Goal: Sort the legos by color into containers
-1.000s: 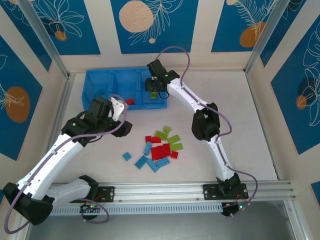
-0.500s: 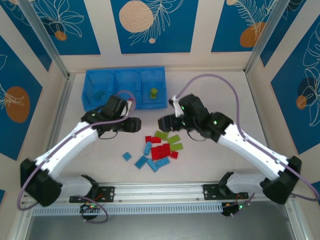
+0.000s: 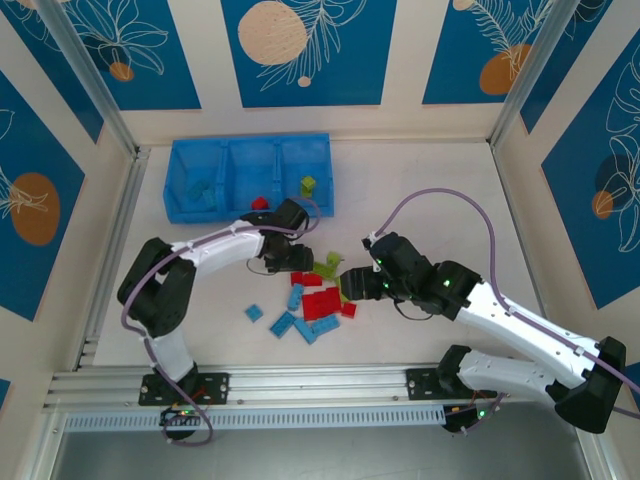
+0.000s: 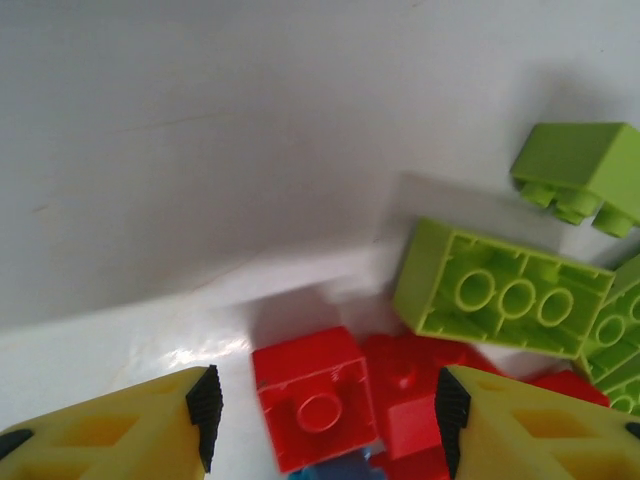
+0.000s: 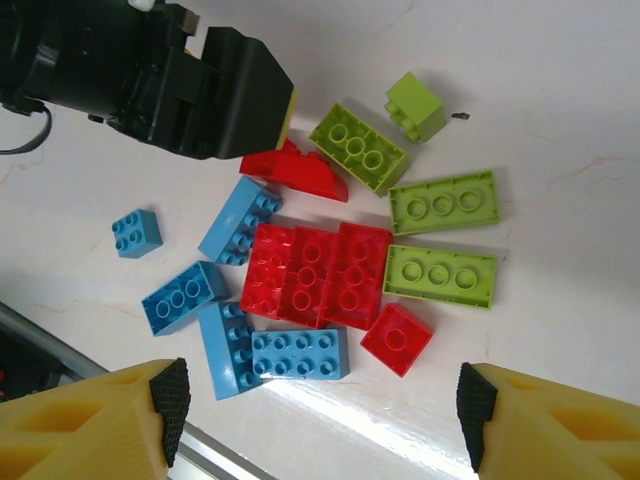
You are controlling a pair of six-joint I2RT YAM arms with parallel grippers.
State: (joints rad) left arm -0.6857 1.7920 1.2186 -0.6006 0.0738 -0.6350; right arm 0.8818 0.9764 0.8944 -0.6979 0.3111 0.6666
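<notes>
Legos (image 3: 320,295) lie in a loose heap mid-tabletop (image 3: 450,190), with red, light blue and lime green mixed. The blue tray (image 3: 250,142) sits well apart, at about 11 o'clock from the heap. Its compartments already hold what looks like a blue piece (image 3: 200,188) on the left, a red piece (image 3: 258,203) in the middle and a lime piece (image 3: 308,186) on the right. The left gripper (image 3: 297,258) hangs over the heap's 11 o'clock edge. In its wrist view the jaws stand released, one finger on either side of a small red brick (image 4: 315,405) without touching it. A long lime green brick (image 4: 503,300) lies upside down at 2 o'clock of that brick. The right gripper (image 3: 352,285) hovers at the heap's 3 o'clock side, jaws also spread and holding nothing. It looks down on red bricks lying side by side, with blue bricks (image 5: 185,297) toward 8 o'clock and green bricks (image 5: 443,202) toward 2 o'clock. The step in hand looks like the left arm picking a red brick. Next it likely needs to lower and clench squarely on that brick without catching the red neighbour (image 4: 410,400) just beside it, then carry it to the middle compartment.
</notes>
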